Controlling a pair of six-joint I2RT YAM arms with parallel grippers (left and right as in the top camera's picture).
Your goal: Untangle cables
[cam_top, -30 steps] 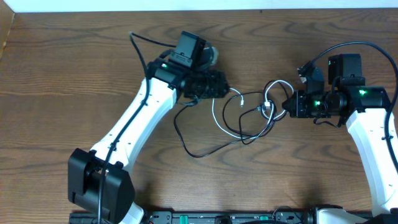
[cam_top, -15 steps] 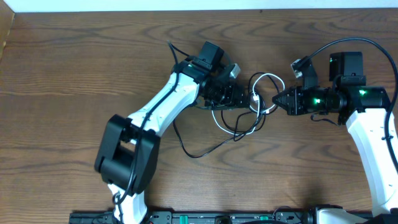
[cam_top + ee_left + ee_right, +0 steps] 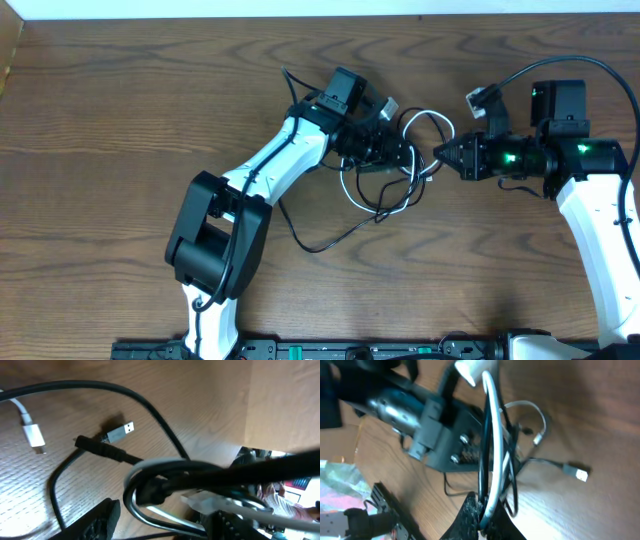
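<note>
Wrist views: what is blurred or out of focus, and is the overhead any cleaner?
Left wrist: the knot close to the lens is smeared, the silver plug on the table is sharp. Right wrist: soft throughout, the white cable glaring at its top end. Overhead: sharp, evenly lit, faint shadows.

Dark brown wood grain in long streaks across the table (image 3: 120, 120). Matte black cable (image 3: 97, 449) tipped with a silver plug (image 3: 119, 431); plain white cable (image 3: 33, 436). White shells with black joints on left arm (image 3: 265, 165) and right arm (image 3: 600, 215) (small green lights (image 3: 510, 158) glowing near the right wrist).
</note>
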